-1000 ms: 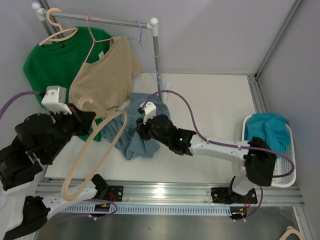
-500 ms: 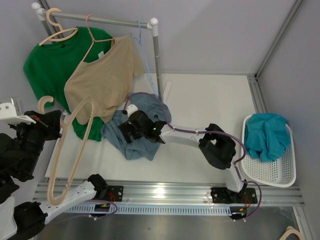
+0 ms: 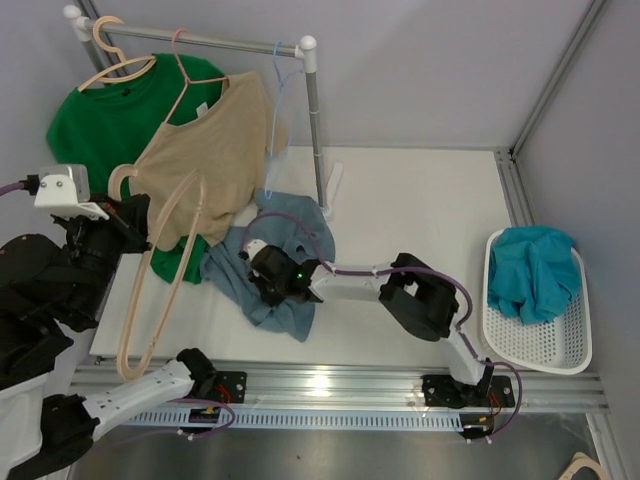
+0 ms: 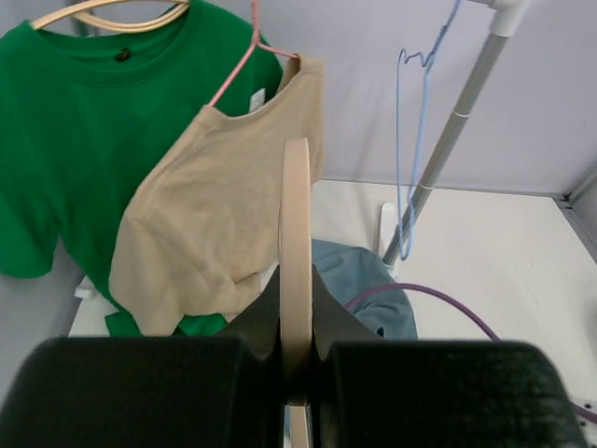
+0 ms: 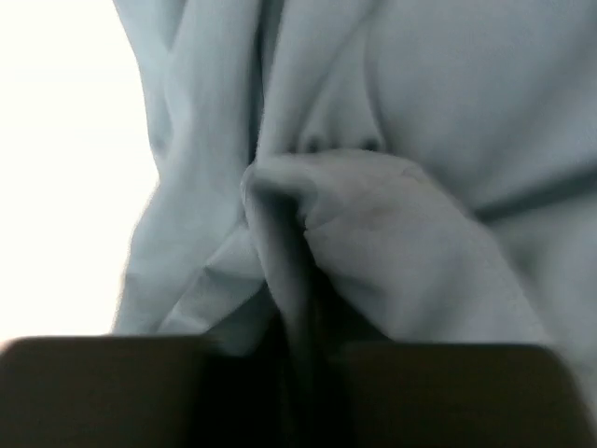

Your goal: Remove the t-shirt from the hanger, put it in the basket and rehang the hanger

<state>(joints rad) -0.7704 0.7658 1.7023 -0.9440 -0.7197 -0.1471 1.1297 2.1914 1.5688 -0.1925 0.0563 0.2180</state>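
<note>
Wooden hanger (image 3: 165, 262) was free of the blue-grey t-shirt (image 3: 228, 266) (nearly done); left pincer (image 4: 296, 355) clenched the hanger, right pincer (image 5: 298, 373) pinched t-shirt fabric on the tabletop (image 3: 420, 200).

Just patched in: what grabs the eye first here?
The left gripper holds a bare wooden hanger at far left; the right gripper pinches a fold of the blue-grey t-shirt crumpled on the table. Behind, a green shirt and a beige shirt hang on the rail.
</note>
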